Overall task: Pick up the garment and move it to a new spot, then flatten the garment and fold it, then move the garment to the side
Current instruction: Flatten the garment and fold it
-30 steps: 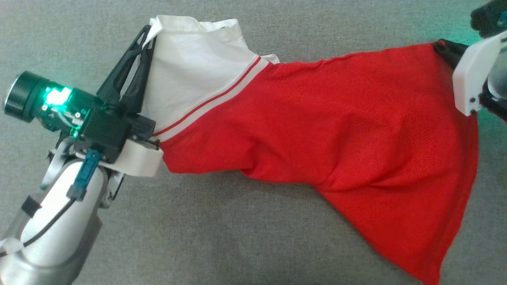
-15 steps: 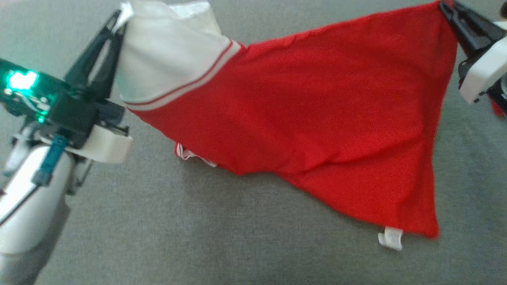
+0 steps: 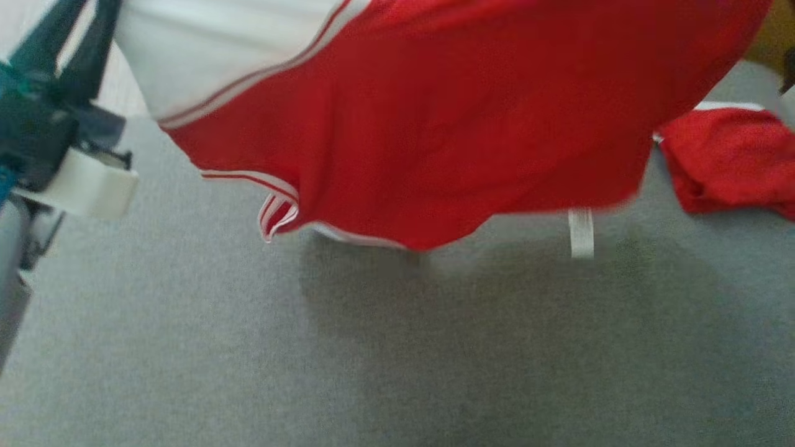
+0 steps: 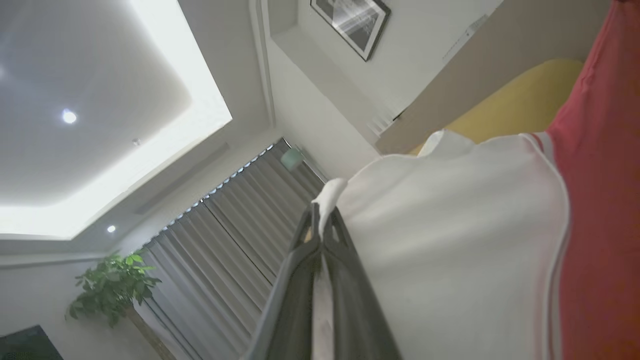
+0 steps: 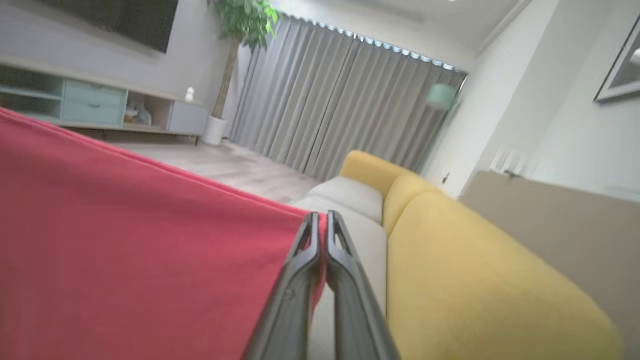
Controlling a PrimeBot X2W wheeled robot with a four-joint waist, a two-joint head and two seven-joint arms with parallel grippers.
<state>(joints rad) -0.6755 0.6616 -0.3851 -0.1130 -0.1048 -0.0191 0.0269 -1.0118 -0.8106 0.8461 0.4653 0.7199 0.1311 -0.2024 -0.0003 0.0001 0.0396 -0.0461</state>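
Observation:
The garment (image 3: 435, 112) is a red shirt with a white sleeve and red-and-white trim, hanging spread in the air above the grey surface (image 3: 372, 347). A white label dangles from its lower hem. My left gripper (image 4: 320, 217) is shut on the white sleeve's edge (image 4: 450, 240); its dark fingers (image 3: 56, 43) show at the head view's upper left. In the right wrist view my right gripper (image 5: 322, 220) is shut on the corner of the red cloth (image 5: 125, 240).
Another piece of red cloth (image 3: 733, 155) lies on the grey surface at the right. A yellow sofa (image 5: 475, 280) stands ahead of the right gripper, with grey curtains (image 5: 340, 95), a potted plant (image 5: 240, 20) and a low cabinet (image 5: 90, 105) beyond.
Both grippers have lifted the garment off the surface; its lower hem now hangs free with the label dangling. The head view has also shifted, and the second red cloth has come into sight.

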